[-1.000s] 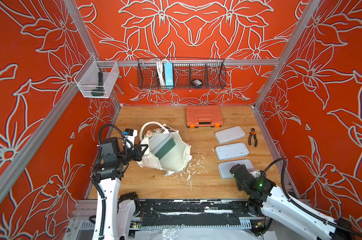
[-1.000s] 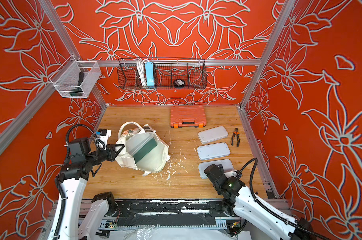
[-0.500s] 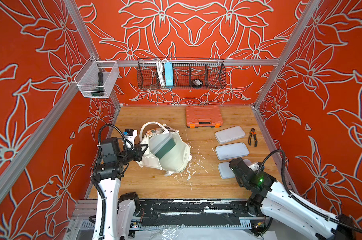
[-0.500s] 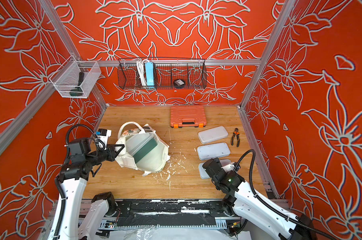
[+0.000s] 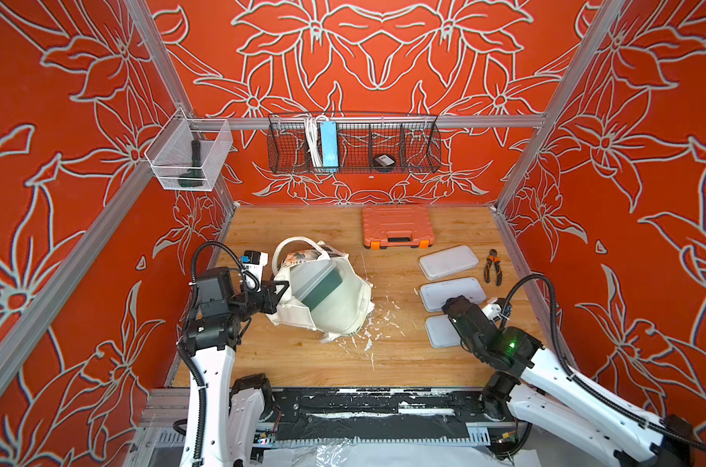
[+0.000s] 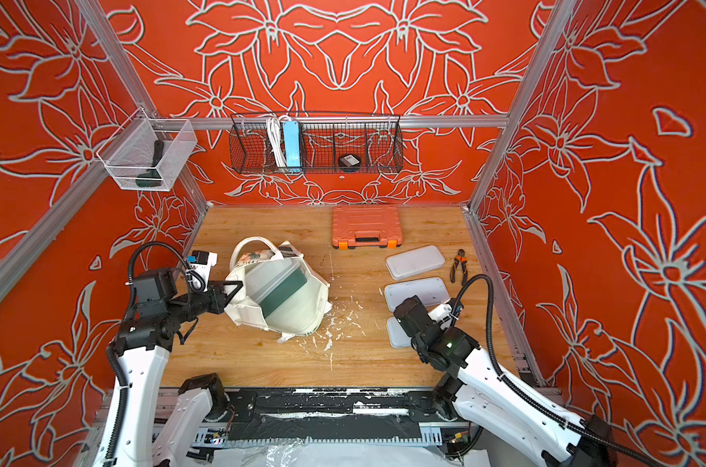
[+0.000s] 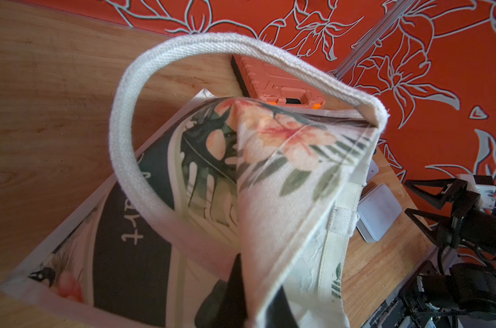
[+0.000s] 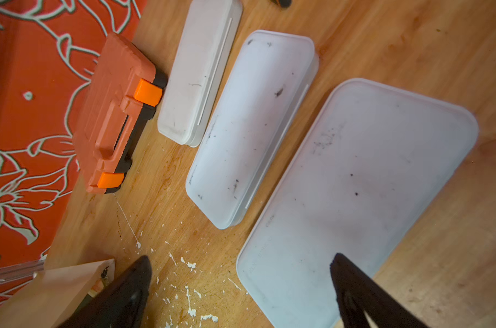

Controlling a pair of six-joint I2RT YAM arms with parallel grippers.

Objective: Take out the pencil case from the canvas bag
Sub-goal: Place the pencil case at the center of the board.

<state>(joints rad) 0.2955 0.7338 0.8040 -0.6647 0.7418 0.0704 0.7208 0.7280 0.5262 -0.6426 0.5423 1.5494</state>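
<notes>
A: Top views show the pencil case (image 5: 318, 283) inside the bag (image 5: 343, 311); the left gripper (image 5: 281, 289) pinches its rim.
B: The right wrist view shows the right gripper (image 8: 241, 265) spread wide over the edge of a white case (image 8: 354, 184), with flecks (image 8: 188, 265) toward the bag.

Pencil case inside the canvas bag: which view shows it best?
Both top views: the pencil case lies exposed, translucent with dark green, inside the open canvas bag. Left wrist shows only the bag's printed outside; right wrist shows none of it.
</notes>
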